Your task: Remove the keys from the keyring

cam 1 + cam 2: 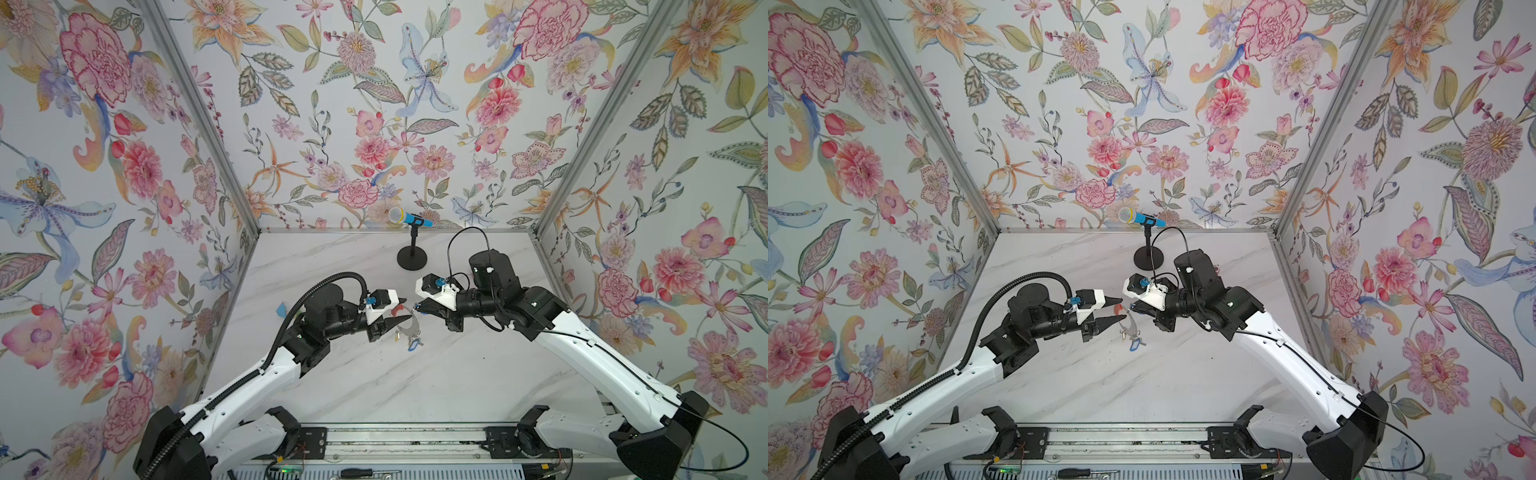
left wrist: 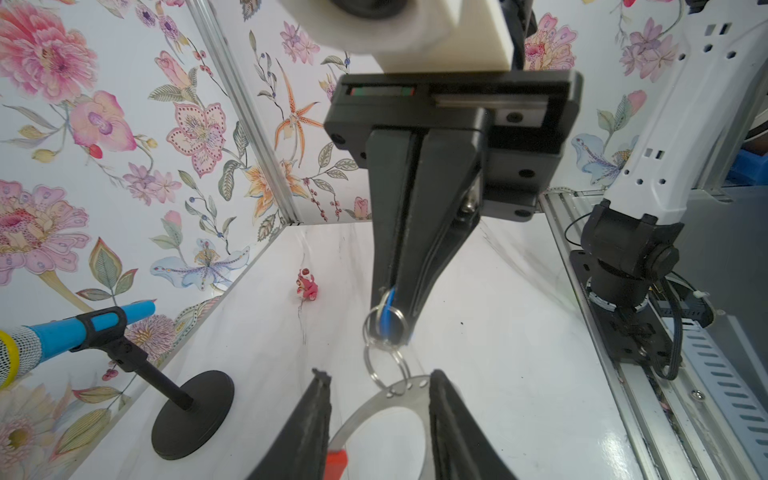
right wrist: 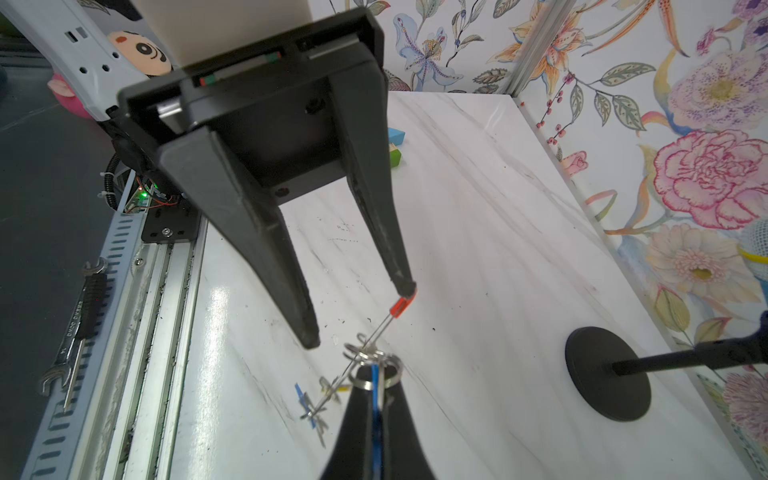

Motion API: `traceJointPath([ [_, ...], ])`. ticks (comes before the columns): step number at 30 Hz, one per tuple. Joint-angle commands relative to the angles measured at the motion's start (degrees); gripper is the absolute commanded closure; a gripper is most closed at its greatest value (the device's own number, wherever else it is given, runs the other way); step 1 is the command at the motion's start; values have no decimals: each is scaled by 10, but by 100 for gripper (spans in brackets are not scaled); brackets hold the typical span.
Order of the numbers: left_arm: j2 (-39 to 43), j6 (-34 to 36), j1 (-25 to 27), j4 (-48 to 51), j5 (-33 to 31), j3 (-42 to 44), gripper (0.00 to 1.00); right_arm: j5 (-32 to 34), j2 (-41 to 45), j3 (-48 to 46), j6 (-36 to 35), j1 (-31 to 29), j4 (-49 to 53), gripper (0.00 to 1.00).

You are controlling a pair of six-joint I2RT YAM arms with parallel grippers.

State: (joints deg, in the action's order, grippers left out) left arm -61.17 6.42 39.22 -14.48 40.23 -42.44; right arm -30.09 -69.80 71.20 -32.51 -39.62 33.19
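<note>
The left arm is reaching high toward mid-frame in both top views, its left gripper (image 1: 408, 308) released, jaws straddling the keyring (image 2: 395, 390), which is hanging at centre above the surface (image 1: 415, 386). The right gripper (image 1: 417, 308) is clenching a blue tag (image 3: 376, 382), plain only in the wrist views. Keys (image 3: 316, 405) are dangling below.
</note>
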Motion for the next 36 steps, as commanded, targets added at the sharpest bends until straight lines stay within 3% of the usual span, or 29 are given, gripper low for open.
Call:
traceJointPath([
  [1, 1, -21, 14, 25, -30, -21, 60, 23, 0, 23, 3, -5, 3, 100],
  [8, -14, -22, 17, 35, -59, -40, 67, 36, -6, 30, 2, -15, 4, 100],
  [18, -38, -17, 19, 45, -50, -58, 80, 51, 2, 25, 3, -22, 7, 100],
  [24, -49, 28, 21, 101, -61, -74, 86, 55, 5, 25, 2, -22, 8, 100],
  [30, -58, 65, 20, 126, -74, -92, 100, 58, 4, 27, 2, -22, 8, 100],
  [36, -60, 87, 20, 137, -82, -106, 100, 78, 10, 27, 0, -19, 12, 100],
])
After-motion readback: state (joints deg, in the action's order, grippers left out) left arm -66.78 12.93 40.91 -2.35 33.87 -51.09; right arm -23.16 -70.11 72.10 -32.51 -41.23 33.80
